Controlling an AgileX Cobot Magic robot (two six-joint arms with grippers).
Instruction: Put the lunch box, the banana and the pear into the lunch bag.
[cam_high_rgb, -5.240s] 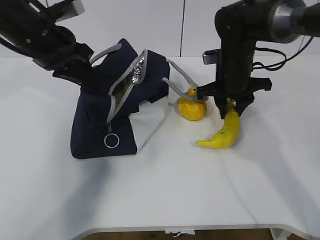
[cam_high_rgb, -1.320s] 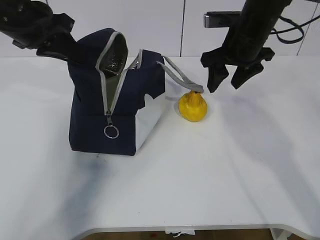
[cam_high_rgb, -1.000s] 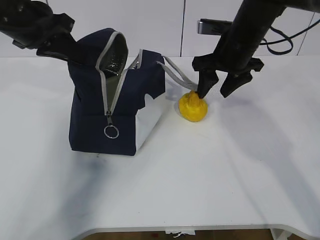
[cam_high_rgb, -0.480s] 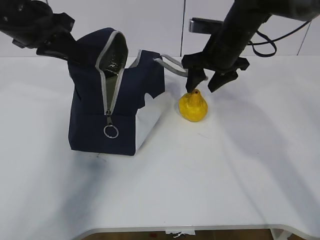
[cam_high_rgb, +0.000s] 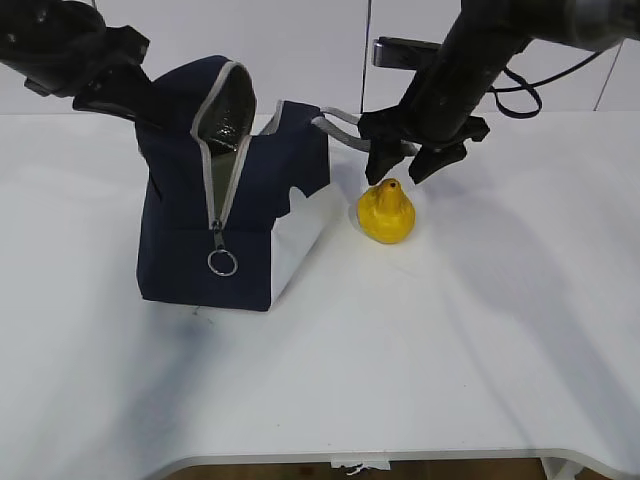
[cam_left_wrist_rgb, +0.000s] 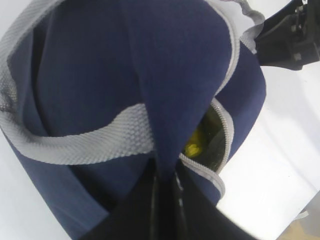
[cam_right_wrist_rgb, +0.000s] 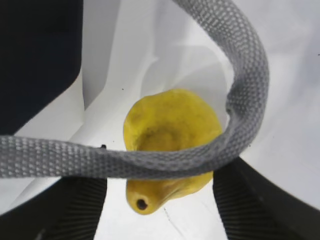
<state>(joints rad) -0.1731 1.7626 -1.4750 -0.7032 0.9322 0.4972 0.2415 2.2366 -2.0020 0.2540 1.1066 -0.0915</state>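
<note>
1. Right wrist view: the right gripper hangs above the pear with its jaws spread, one ribbed pad on each side of the fruit and nothing held.
2. Trouble right away: the grey handle of the lunch bag loops across the pear in this view, between the camera and the fingertips. I'd judge a straight descent risks pinching strap along with pear.
3. The smart play looks to be a drop clear of the strap, then a close on the wide lower body, not the narrow stalk end, which would likely slip.
4. From the exterior view, the pear stands upright on the table toward its far edge, just beside the bag's white panel.
5. Over on the other side, the left gripper is at the bag's far upper edge; it seems to be holding the mouth open, and its jaws are closed on the fabric.
6. Left wrist view shows something yellow down inside the zipper opening, probably the banana. The lunch box isn't visible anywhere.
</note>
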